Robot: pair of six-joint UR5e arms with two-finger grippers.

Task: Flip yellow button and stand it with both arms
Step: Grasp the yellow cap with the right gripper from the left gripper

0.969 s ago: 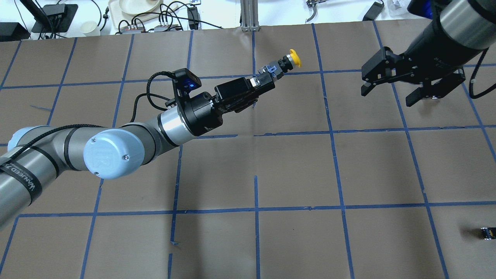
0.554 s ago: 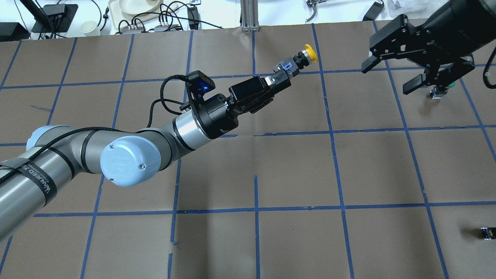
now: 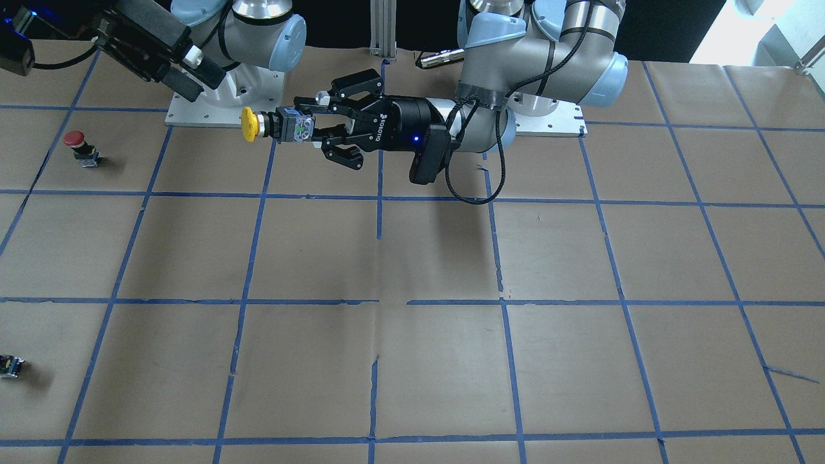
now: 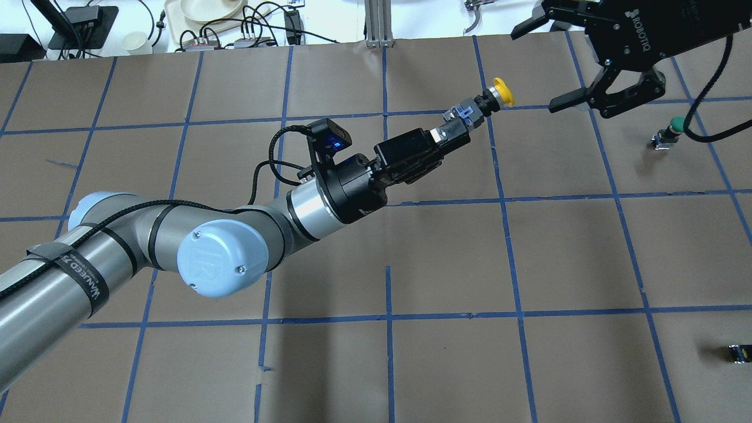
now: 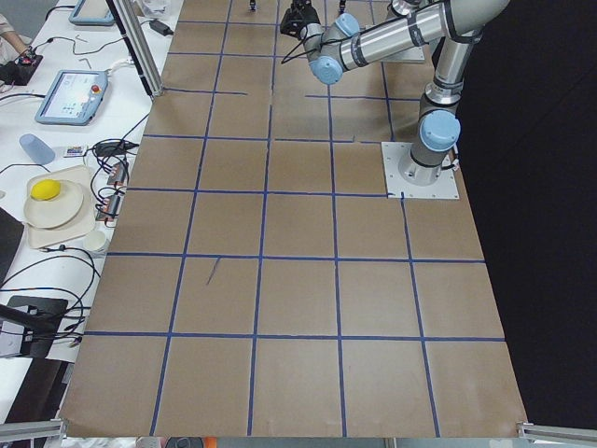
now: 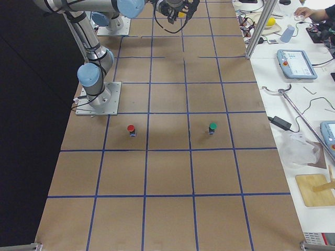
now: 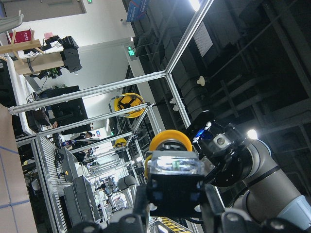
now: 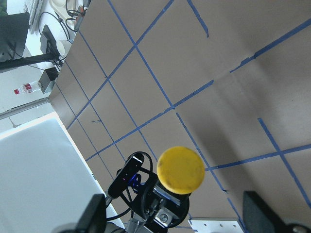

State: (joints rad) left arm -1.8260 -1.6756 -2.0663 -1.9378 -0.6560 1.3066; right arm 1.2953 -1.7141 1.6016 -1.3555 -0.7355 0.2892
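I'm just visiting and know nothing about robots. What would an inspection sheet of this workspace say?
Surface: table, brown paper with blue tape grid.
Job's things: yellow button held in the air, cap towards the right end effector.
Clutter: red button, green button, both on the robot's right side.
End effectors: left end effector shut on the button's body; right end effector open, near the cap, not touching.
Cables: black cable looped at the left wrist; tangle on the bench.
Surroundings: bench with tray and tablet.
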